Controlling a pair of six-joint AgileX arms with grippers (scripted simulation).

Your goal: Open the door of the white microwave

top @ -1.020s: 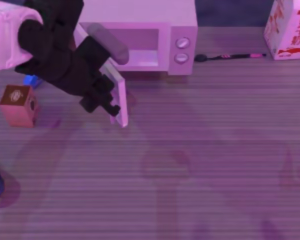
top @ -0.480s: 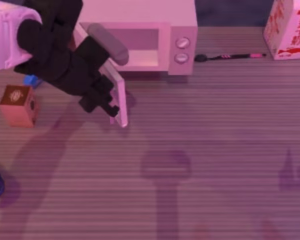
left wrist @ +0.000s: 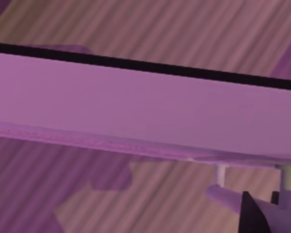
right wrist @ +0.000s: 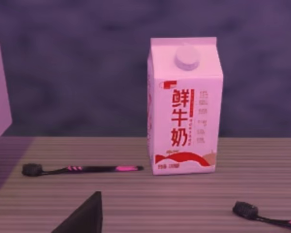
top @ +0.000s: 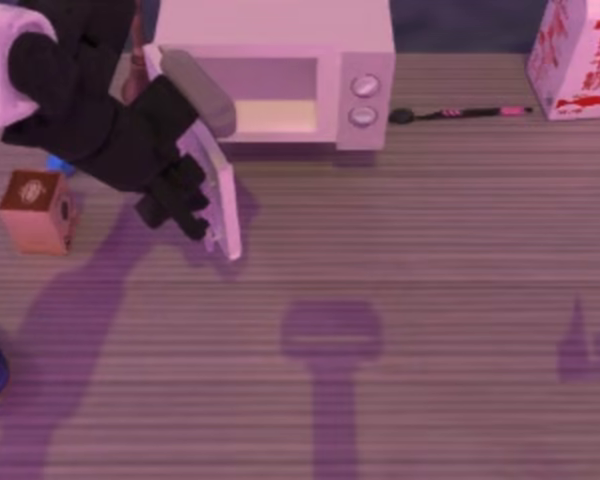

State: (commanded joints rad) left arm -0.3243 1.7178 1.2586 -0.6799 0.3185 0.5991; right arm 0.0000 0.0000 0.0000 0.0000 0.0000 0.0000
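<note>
Door swung wide, job nearly finished.

At the table's left, the left gripper (top: pixel 192 215) sits at the free edge of the door (top: pixel 223 205), which now stands out from the white microwave (top: pixel 280 70) at a wide angle, hinged at the oven's left front corner, with the cavity plainly exposed (its pale floor shows from above). I cannot tell whether the jaws are closed on the handle (left wrist: pixel 223 194); the wrist view shows only a dark fingertip beside it. What seems left is a little more swing, then letting go. The right gripper (right wrist: pixel 82 216) sits out of the overhead view, facing a milk carton (right wrist: pixel 185 107).
</note>
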